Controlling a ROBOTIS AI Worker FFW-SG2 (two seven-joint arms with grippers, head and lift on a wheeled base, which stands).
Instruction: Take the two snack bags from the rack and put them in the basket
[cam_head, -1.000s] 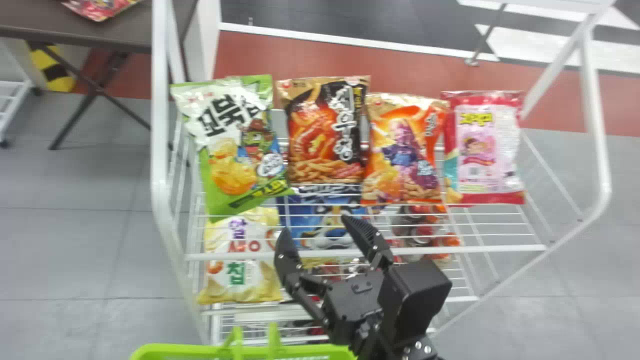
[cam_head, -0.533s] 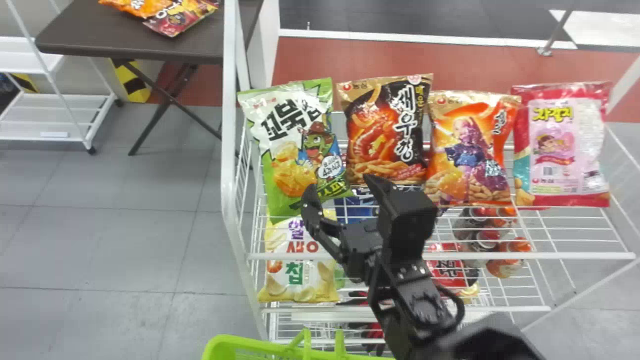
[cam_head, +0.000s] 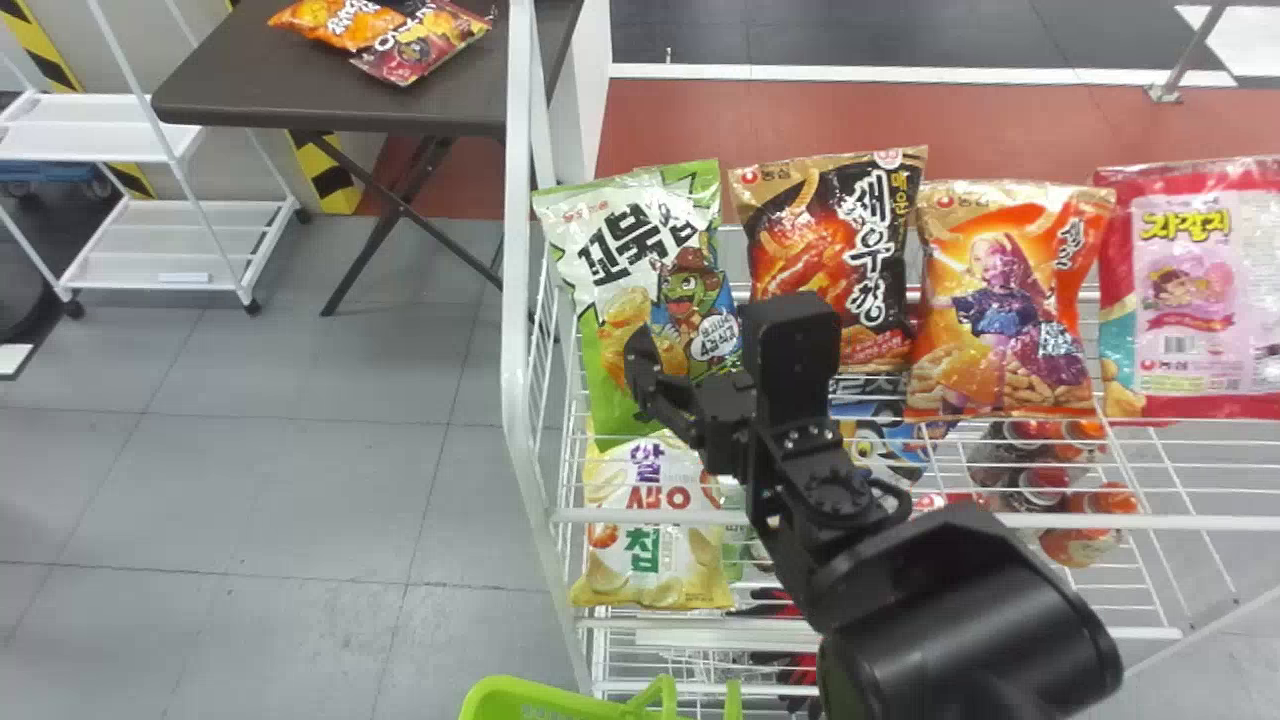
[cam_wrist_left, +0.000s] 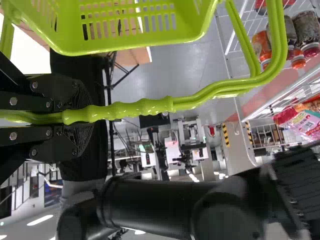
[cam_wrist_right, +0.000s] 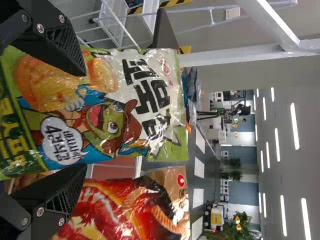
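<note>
Lime green, the basket (cam_head: 497, 692) hangs just before the rack (cam_head: 516, 300), its handle (cam_wrist_left: 145, 106) gripped by the left gripper (cam_wrist_left: 80, 118), while the right gripper (cam_wrist_right: 83, 121), spread wide, flanks the green snack bag (cam_head: 640, 255) on the rack, both transfers apparently left to do.

Snack bags (cam_head: 1010, 300) stand side by side on the rack (cam_head: 515, 300), above bottles (cam_head: 1085, 545). The basket (cam_head: 520, 702) is before the rack; a table (cam_head: 260, 90) stands behind, to the left.
</note>
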